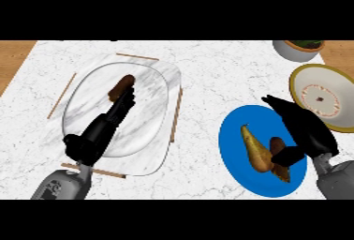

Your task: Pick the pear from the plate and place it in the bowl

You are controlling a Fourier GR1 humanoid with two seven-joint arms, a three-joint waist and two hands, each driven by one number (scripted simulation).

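A yellow-brown pear [254,151] lies on the blue plate [233,133] at the right, stem end towards the top. A darker brown piece [281,174] lies right beside it, partly under my thumb. My right hand [307,129] hovers over the plate's right side, open, with fingers stretched up-left and the thumb down by the dark piece. The yellow-rimmed white bowl [310,89] stands just right of the plate, partly behind that hand. My left hand [104,126] lies open over a glass tray [155,108], fingertips near a brown object [124,84].
A grey pot [297,49] with greenery stands at the top right corner. The marble counter top [207,61] ends in wood at the far left and right. The glass tray rests on a thin wooden frame [61,96].
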